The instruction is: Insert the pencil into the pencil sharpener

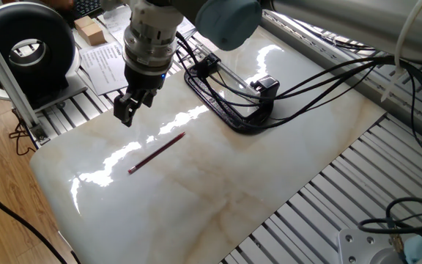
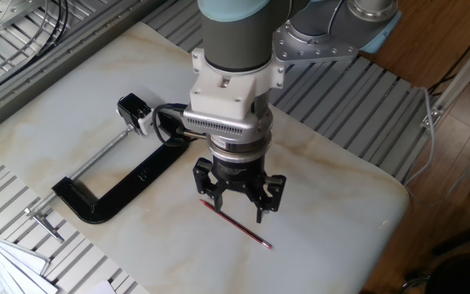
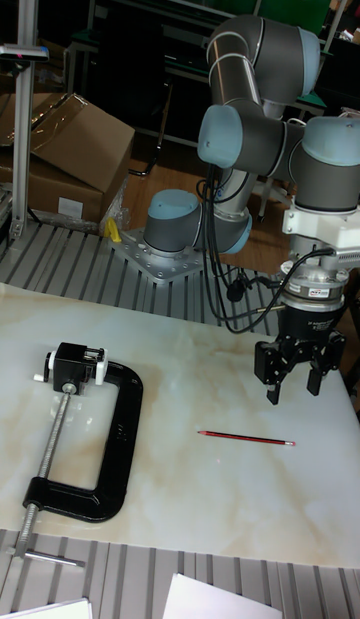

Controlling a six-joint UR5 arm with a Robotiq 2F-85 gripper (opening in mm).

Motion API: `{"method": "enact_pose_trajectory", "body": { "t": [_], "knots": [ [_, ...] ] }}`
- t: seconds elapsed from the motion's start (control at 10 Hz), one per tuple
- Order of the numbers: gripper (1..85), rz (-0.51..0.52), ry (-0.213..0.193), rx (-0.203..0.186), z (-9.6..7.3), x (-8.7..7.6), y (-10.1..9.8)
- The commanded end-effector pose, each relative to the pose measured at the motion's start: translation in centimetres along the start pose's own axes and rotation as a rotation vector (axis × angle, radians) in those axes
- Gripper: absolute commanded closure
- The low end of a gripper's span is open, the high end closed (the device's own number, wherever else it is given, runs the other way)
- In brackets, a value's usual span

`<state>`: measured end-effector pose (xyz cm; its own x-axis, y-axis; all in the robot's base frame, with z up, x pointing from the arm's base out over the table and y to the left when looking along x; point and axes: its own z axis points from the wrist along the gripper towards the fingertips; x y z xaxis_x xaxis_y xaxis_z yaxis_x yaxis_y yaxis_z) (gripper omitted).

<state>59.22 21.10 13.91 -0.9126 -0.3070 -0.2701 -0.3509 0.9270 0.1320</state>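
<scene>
The dark-red pencil (image 1: pixel 157 152) (image 2: pixel 243 230) (image 3: pixel 245 438) lies flat on the marble tabletop, untouched. My gripper (image 1: pixel 127 110) (image 2: pixel 235 204) (image 3: pixel 292 379) hangs open above the table, over and slightly behind the pencil, with nothing between its fingers. In the other fixed view one finger crosses the pencil near its sharpened end. The pencil sharpener (image 1: pixel 266 84) (image 2: pixel 133 109) (image 3: pixel 75 364), a small black block with a white face, sits clamped at the screw end of the big black C-clamp (image 1: pixel 226 106) (image 2: pixel 113 192) (image 3: pixel 110 449), well away from the gripper.
Black cables (image 1: pixel 328 73) run from the clamp area across the table's far side. A round black device (image 1: pixel 24 44), papers and a small cardboard box (image 1: pixel 90 29) sit beyond the table's left edge. Slatted aluminium rails (image 1: pixel 357 183) border the marble slab.
</scene>
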Motion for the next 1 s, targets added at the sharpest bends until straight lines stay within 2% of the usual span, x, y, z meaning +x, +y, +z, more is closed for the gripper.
{"method": "enact_pose_trajectory", "body": {
  "t": [0.0, 0.2, 0.4, 0.5, 0.6, 0.7, 0.8, 0.9],
  "knots": [
    [19.7, 0.013, -0.034, 0.015, -0.5, -0.6, -0.3],
    [20.0, 0.038, 0.014, 0.053, -0.5, 0.7, -1.3],
    [20.0, 0.07, -0.029, 0.029, -0.6, -0.3, -0.7],
    [20.3, 0.087, -0.046, 0.033, -0.7, -1.0, -0.5],
    [20.3, 0.082, -0.047, 0.007, -0.7, -1.1, 0.3],
    [20.7, 0.081, -0.049, 0.001, -0.7, -1.1, 0.4],
    [21.0, 0.058, 0.022, -0.001, -0.6, 0.8, 0.3],
    [21.3, 0.069, 0.041, -0.006, -0.4, 1.4, 0.2]
  ]
}}
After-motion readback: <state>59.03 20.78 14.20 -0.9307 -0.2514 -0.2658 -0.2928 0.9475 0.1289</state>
